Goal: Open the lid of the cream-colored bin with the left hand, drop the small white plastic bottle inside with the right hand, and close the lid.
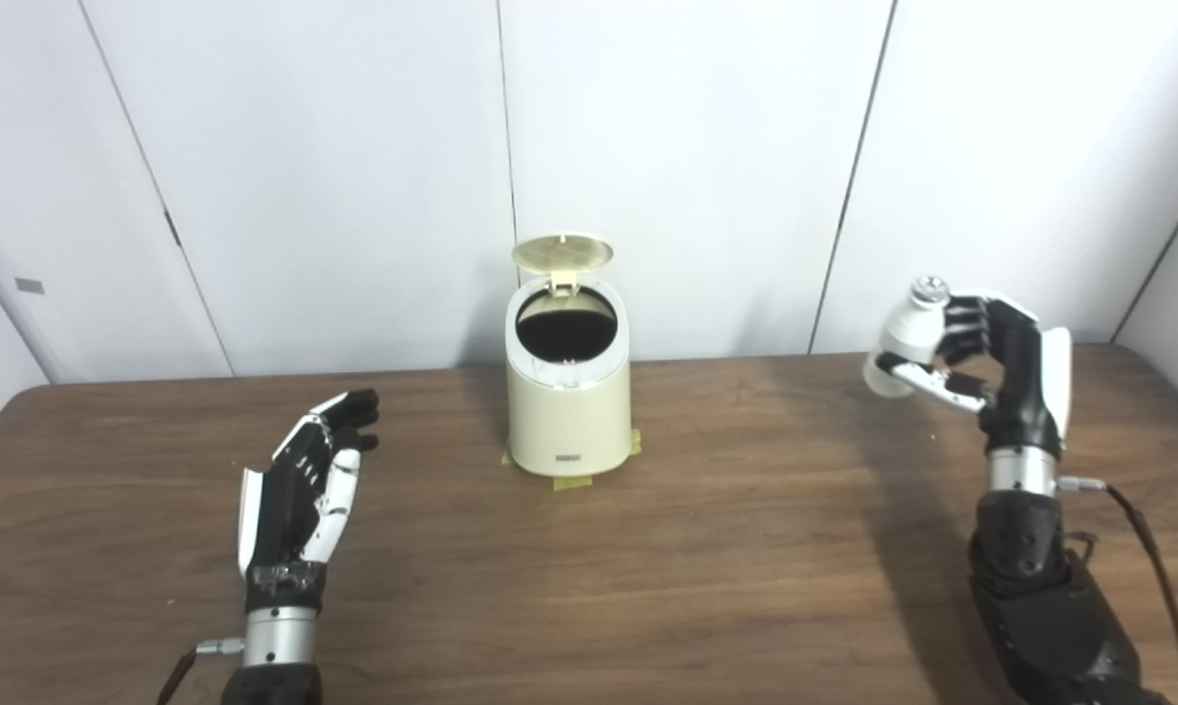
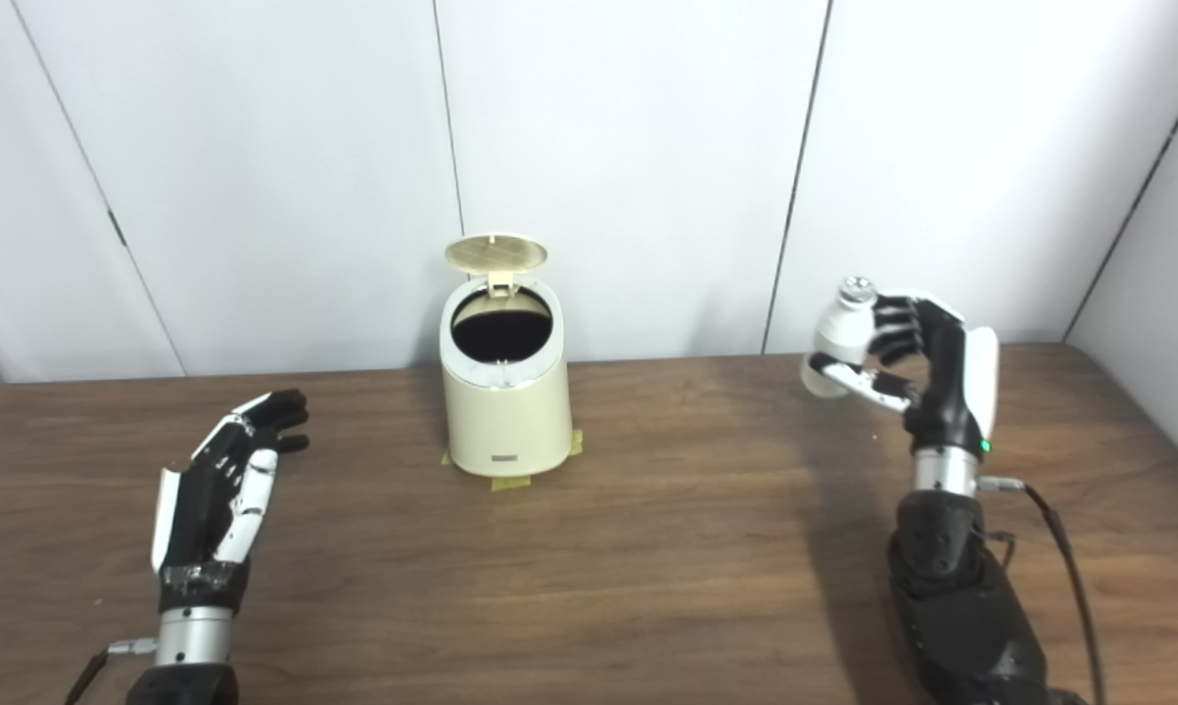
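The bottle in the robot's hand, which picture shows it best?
The left eye view: the bottle looks slightly bigger there, with its silvery cap showing above the right hand. The right eye view shows the same bottle, same grip, a little smaller.

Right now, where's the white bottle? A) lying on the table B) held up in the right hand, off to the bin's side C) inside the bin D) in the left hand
B: the small white bottle is gripped in the right hand, raised above the table and well to the side of the cream bin, whose lid stands open; the left hand is open and holds nothing.
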Robot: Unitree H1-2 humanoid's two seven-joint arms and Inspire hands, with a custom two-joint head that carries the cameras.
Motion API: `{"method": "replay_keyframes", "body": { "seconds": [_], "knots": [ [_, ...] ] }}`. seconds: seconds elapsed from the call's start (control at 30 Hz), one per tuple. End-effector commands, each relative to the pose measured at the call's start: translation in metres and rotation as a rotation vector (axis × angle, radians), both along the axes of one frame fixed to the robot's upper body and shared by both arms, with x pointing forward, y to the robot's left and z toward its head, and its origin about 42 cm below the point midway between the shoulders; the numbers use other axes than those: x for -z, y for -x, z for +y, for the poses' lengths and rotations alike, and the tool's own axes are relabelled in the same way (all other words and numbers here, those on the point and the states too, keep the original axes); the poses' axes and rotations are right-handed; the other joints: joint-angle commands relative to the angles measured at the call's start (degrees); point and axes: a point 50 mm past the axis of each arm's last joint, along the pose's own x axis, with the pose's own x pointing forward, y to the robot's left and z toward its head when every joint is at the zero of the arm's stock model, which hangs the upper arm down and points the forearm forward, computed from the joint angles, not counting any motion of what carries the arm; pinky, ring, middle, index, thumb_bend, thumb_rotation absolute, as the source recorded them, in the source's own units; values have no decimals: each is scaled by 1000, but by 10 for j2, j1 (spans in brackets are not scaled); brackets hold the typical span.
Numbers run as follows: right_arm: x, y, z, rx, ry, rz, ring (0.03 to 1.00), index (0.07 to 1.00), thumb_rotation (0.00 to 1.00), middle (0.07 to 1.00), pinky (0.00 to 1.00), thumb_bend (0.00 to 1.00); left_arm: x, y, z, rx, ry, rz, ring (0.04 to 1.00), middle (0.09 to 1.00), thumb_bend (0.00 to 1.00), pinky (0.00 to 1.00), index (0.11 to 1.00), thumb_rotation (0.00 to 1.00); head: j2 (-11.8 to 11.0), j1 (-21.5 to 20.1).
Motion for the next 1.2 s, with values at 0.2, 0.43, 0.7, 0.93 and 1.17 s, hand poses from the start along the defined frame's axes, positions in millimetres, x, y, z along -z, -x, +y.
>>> {"method": "replay_keyframes", "body": {
  "seconds": [0.2,0.43,0.7,0.93,1.17],
  "knots": [
    [-54,-5,36,-168,7,-171,399,518,0,492,338,515,35,22,3,-23,-50,90,779,778,317,721,754,653,0,1],
    [-70,-2,61,-250,27,-207,424,522,0,482,370,516,36,20,1,-23,-46,90,776,777,318,713,754,649,-3,1],
    [-86,5,95,-377,17,-258,423,522,0,473,353,517,36,19,-2,-19,-37,92,774,776,310,716,753,648,-6,4],
    [-107,16,130,-465,71,-307,442,516,0,468,366,517,38,18,-5,-20,-28,97,782,779,296,734,758,625,-8,7],
    [-120,17,158,-534,89,-341,393,539,0,481,310,512,39,18,-8,-18,-14,95,781,779,320,729,759,621,-9,9]
  ]
}}
